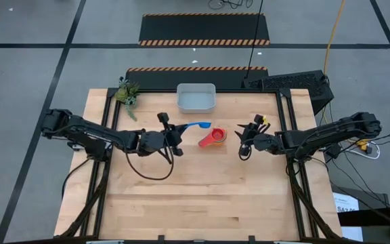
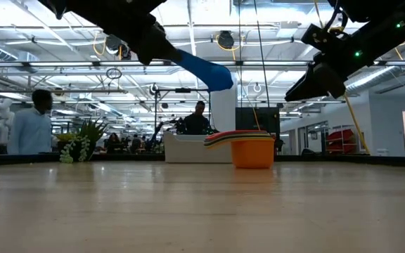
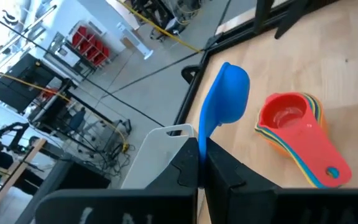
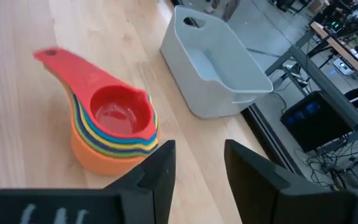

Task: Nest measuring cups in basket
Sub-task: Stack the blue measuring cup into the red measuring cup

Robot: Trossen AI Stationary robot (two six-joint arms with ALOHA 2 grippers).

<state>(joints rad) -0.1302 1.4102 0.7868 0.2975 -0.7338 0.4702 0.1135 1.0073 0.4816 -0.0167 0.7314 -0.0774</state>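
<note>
The left gripper [image 1: 176,130] has its jaws clamped on the handle of a blue measuring cup [image 1: 200,125], carrying it in the air above the tabletop [image 1: 195,196], just left of the stack of nested cups [image 1: 215,139]. That stack stands on the wood near the middle, red cup [image 4: 120,112] on top and an orange one [image 2: 252,152] at the bottom, with other colours showing as thin rims between. The basket [image 1: 196,97] sits farther back, near the far edge, apart from the stack and seemingly with nothing in it. The right gripper [image 1: 247,139] hovers just right of the stack, jaws apart and holding nothing.

The step in hand looks like adding the blue cup to the nest. Since the stack is not in the basket, the next move probably calls for setting the blue cup down where its size fits; its bowl looks small enough to go inside the red one. The nested set then still has to go into the basket, likely with the right gripper steadying or lifting
</note>
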